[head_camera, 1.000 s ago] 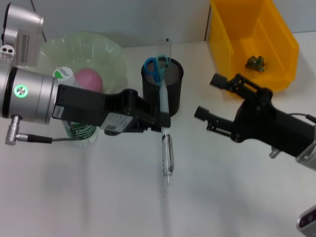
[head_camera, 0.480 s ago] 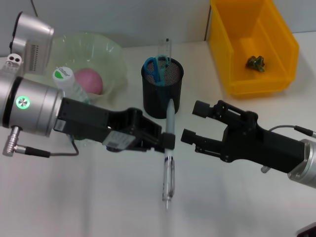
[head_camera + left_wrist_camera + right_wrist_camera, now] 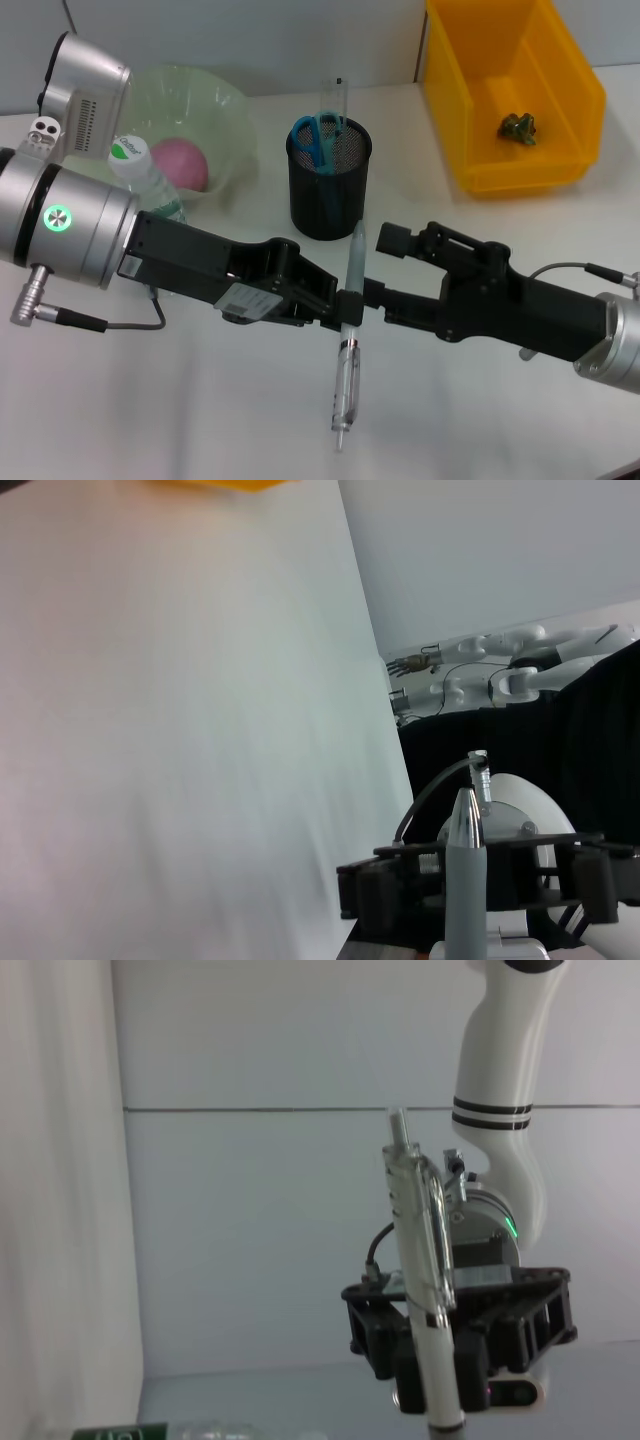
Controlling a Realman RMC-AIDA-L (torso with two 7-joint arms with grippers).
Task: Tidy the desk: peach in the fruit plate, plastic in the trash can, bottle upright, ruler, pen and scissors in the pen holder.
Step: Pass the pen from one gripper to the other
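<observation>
My left gripper (image 3: 345, 305) is shut on the grey and silver pen (image 3: 349, 340), holding it nearly level above the middle of the desk (image 3: 150, 400), tip toward the back. My right gripper (image 3: 381, 268) is open just right of the pen, a finger on each side of it. The right wrist view shows the pen (image 3: 415, 1260) in the left gripper (image 3: 455, 1345). The peach (image 3: 180, 163) lies in the fruit plate (image 3: 215, 95). The bottle (image 3: 135, 170) stands upright beside the plate. Scissors (image 3: 316, 140) and ruler (image 3: 334, 100) stand in the pen holder (image 3: 328, 190). A crumpled plastic piece (image 3: 520, 127) lies in the trash can (image 3: 480, 70).
The pen holder stands just beyond the two grippers, the trash can at the back right and the fruit plate at the back left. A cable (image 3: 110, 322) hangs from the left arm.
The left gripper has carried the pen away from the pen holder toward the near side. The right arm has swung left until its open fingers reach the pen.
</observation>
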